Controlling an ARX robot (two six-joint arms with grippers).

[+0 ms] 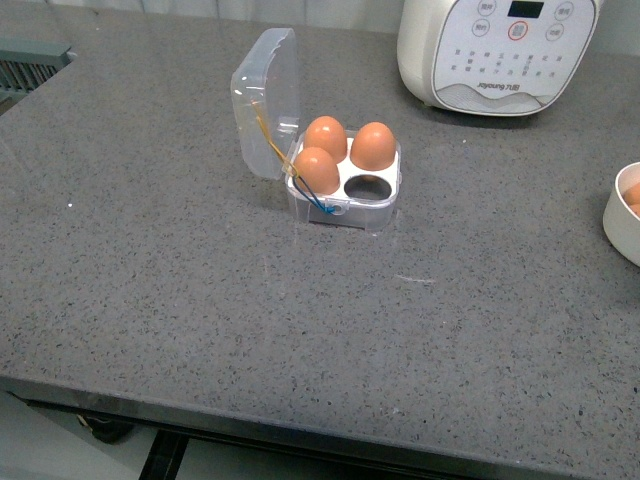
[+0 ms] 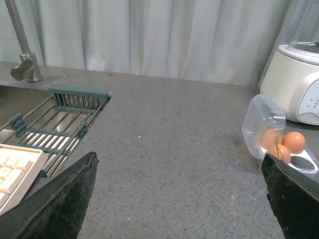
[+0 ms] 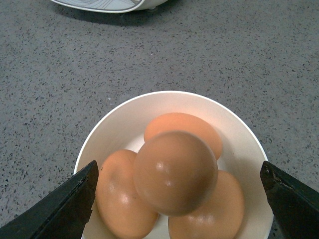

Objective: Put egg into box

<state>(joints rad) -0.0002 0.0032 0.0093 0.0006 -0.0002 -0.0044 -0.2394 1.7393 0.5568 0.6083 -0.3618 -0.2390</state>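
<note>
Hovering over the bowl (image 3: 164, 94) at the right edge of the counter (image 1: 200, 300), the right gripper (image 3: 178, 164) has its fingers spread wide, nothing held. The egg (image 3: 174, 174) to pick is the top one of the pile, sitting straight between the two fingers and below them. It looks almost round from the wrist camera, so its long axis probably points roughly up at the gripper; hard to be sure.

The right arm is clearly the nearer one. The left gripper (image 2: 179, 155) hangs over bare counter on the left, near the sink rack (image 2: 55, 124), fingers also wide and empty, well apart from the bowl. Neither arm shows in the front view.

The box (image 1: 390, 195) sits left of the bowl, mid-counter and a bit further back, with its lid (image 1: 268, 100) swung up on the left side. The carry will likely run leftward to the empty cell (image 1: 368, 186), the near-right one.

Counts:
- Eggs in the bowl: four visible, one on top of three.
- Eggs in the box: three.
- Empty cells: one.
- Boxes: one. Bowls: one.
- Cooker (image 1: 495, 50): one, at the far right.
</note>
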